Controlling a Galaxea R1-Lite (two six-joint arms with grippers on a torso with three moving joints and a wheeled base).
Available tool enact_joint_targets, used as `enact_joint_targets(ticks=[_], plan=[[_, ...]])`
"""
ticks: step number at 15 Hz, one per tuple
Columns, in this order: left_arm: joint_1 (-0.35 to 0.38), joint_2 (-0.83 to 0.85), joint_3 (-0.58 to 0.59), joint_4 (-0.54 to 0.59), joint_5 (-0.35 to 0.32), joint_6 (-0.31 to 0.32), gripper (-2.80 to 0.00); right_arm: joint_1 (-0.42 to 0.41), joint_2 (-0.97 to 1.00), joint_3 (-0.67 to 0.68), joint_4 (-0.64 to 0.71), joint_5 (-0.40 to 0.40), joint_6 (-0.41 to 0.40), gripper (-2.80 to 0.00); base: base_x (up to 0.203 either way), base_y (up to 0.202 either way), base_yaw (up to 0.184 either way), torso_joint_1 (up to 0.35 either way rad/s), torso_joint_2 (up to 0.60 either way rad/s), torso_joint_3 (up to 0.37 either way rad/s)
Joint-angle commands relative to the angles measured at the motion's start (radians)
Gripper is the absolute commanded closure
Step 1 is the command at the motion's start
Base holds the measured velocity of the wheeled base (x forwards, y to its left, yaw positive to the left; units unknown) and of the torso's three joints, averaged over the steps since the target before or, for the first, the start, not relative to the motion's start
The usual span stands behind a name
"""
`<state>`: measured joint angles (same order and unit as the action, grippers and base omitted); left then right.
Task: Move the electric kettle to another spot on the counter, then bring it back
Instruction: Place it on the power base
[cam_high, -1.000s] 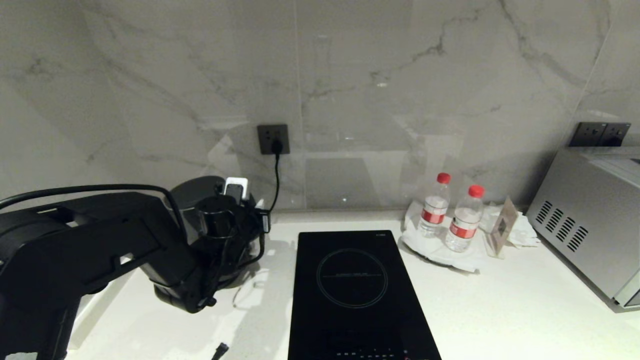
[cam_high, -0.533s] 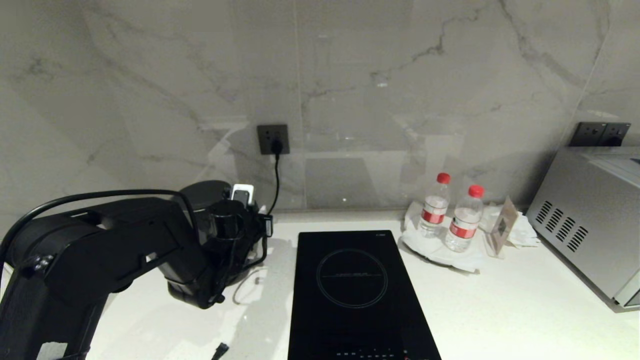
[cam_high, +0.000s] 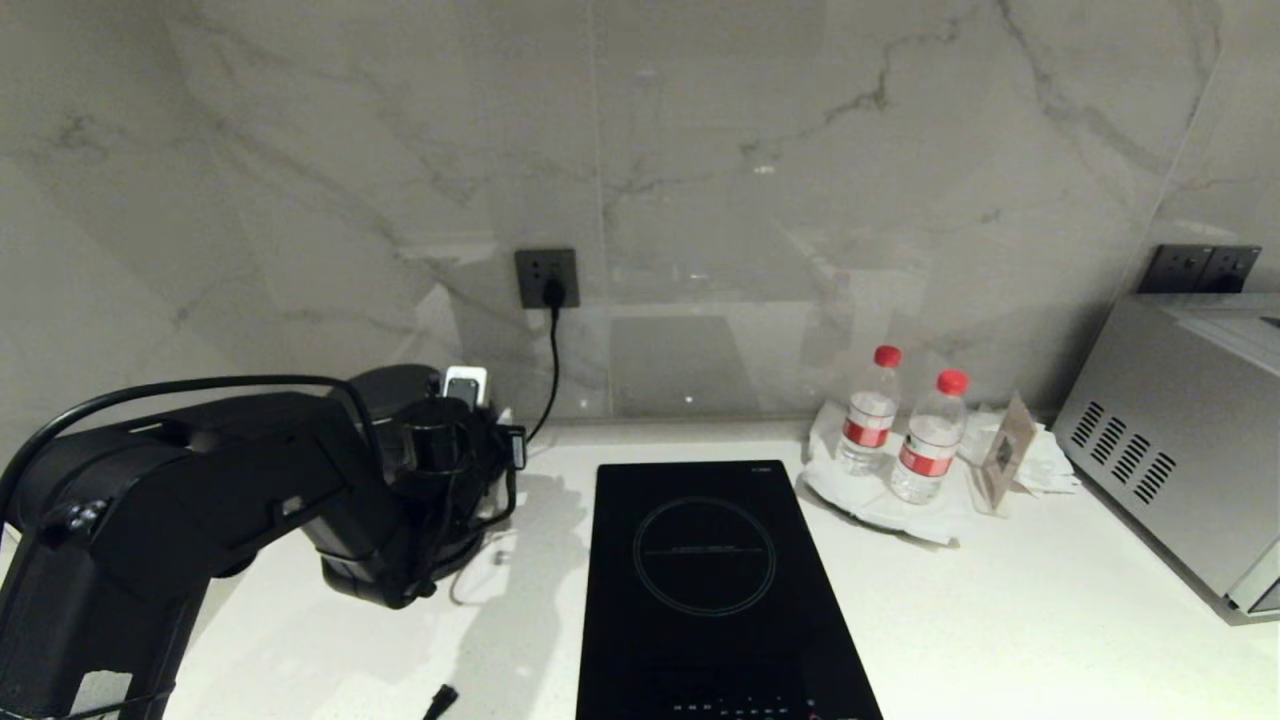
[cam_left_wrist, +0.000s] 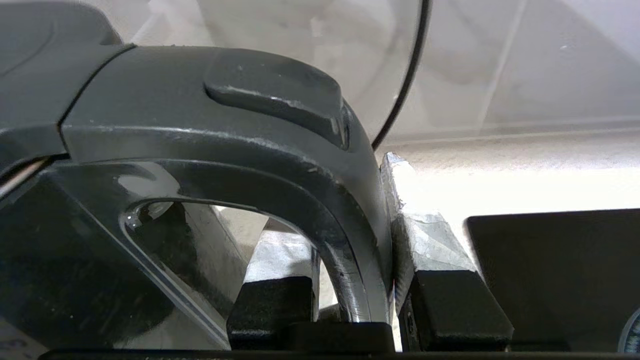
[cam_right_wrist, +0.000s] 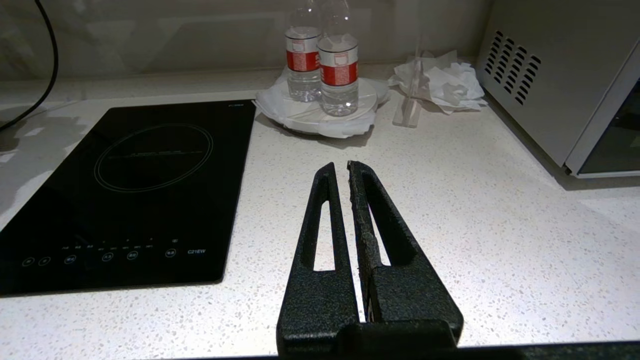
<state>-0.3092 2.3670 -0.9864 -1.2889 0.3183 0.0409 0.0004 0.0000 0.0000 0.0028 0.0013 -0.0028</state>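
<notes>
Counter (cam_high: 1000, 620) beside electric kettle (cam_left_wrist: 210, 125), hob-bounded (cam_high: 710, 590)

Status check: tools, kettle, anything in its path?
Left tool shut on electric kettle handle, left of induction hob. Right tool shut, empty, over counter. Power cord hangs beside kettle.

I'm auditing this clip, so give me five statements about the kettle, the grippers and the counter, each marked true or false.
1. The left gripper is clamped on the kettle handle. True.
2. The right gripper holds a bottle. False: it is shut, empty, above the counter.
3. Two red-capped bottles stand right of the hob. True.
4. The kettle sits on the hob. False: it is left of it, near the wall.
5. A cord is plugged into the wall socket. True.
</notes>
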Motion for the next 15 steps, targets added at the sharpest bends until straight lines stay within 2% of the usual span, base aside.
enact_joint_targets(ticks=[1,15], plan=[[0.011,0.0,0.007,-0.007,0.002,0.001,0.0,0.0,0.0,0.0,0.0,0.0,0.0,0.0,0.0,0.0,0.0,0.0,0.0,0.0],[0.006,-0.008,0.049,-0.015,0.004,-0.003,0.0,0.0,0.0,0.0,0.0,0.002,0.0,0.0,0.0,0.0,0.0,0.0,0.0,0.0]])
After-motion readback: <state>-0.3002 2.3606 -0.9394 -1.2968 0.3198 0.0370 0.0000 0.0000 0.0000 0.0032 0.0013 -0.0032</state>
